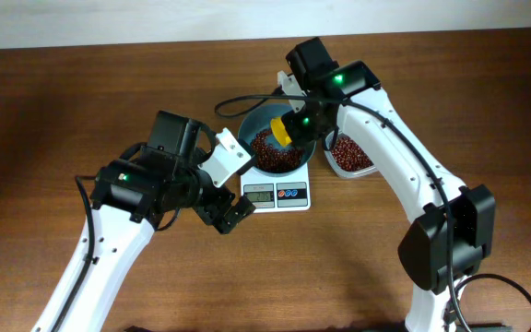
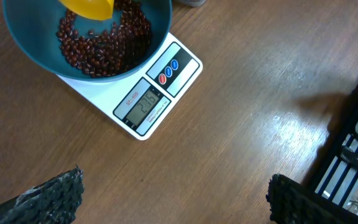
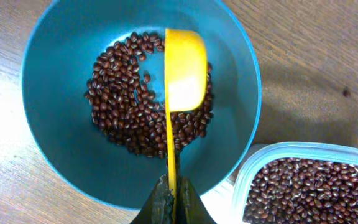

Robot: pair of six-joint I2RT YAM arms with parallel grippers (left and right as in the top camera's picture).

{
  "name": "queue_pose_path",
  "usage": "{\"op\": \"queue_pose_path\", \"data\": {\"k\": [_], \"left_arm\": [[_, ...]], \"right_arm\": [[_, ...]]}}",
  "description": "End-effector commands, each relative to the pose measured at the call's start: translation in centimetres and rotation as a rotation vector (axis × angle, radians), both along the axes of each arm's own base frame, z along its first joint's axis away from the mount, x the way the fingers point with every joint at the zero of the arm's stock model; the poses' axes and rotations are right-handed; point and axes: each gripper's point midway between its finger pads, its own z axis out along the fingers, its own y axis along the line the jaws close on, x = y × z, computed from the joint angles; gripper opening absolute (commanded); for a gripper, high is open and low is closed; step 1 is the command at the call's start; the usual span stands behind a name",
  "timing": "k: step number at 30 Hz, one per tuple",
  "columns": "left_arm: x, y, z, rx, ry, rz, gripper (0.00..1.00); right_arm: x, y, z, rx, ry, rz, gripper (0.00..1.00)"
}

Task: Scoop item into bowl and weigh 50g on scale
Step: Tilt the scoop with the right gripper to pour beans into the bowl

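One bowl (image 3: 55,74), teal, sits on the one scale (image 2: 185,68), white, near mid-table (image 1: 63,111). One loose heap of beans (image 3: 123,112) lies in the bowl bottom, too many grains to count. A second heap (same red-brown kind) fills one clear container (image 3: 253,171), which stands just beside the bowl on the right arm's side.

The scale front shows one grey display (image 2: 145,102), lit with digits I can't read for sure, and three buttons: one red (image 2: 163,78), two blue (image 2: 174,65).

There is one yellow scoop (image 3: 184,68). Its cup hangs over the beans inside the bowl, and its handle shows edge-on in the right wrist view. The right gripper (image 3: 173,199) has its jaws clamped together on the handle end, above the bowl's near rim.

The left gripper (image 1: 233,215) hovers over bare table, just in front of the scale on its left side, holding nothing. Its jaws stand wide apart, with two dark ribbed fingers (image 2: 55,193) at the bottom corners of the left wrist view. It touches neither scale nor bowl.

Two arms in all, both white.
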Motion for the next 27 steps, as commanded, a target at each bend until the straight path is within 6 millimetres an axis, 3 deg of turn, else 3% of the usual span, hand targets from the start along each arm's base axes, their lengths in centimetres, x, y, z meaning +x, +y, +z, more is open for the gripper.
{"op": "queue_pose_path", "data": {"k": [1, 5, 18, 27], "left_arm": [[0.0, -0.3, 0.6, -0.019, -0.005, 0.000, 0.99], [0.0, -0.3, 0.6, -0.019, -0.005, 0.000, 0.99], [0.0, -0.3, 0.6, -0.019, -0.005, 0.000, 0.99], [0.0, -0.3, 0.6, -0.019, -0.005, 0.000, 0.99]], "right_arm": [[0.2, 1.2, 0.7, 0.055, 0.000, 0.034, 0.04], [-0.2, 1.8, 0.7, 0.090, 0.020, 0.047, 0.04], [-0.4, 0.8, 0.4, 0.042, 0.026, 0.033, 0.04], [-1.1, 2.4, 0.8, 0.127, 0.055, 0.089, 0.04]]}}
